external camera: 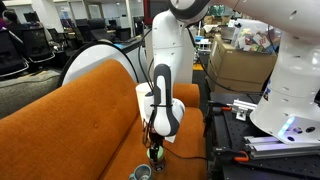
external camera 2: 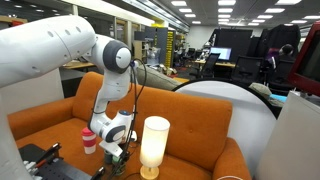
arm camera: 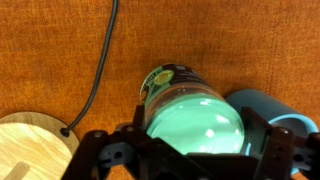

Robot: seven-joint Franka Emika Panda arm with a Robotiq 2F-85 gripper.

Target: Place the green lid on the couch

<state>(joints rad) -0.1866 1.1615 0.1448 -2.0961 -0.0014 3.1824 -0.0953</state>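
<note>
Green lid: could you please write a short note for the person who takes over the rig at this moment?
Gripper: low over the couch seat. Its fingers sit close on both sides of the green lid; whether they grip it cannot be told.
Things: in the wrist view the lid seems to sit on top of a labelled container, next to a teal cup. The lamp stands nearby on the seat.
Done: the gripper is at the lid.
Left: lift the lid off, set it on bare orange fabric, open the fingers.
</note>
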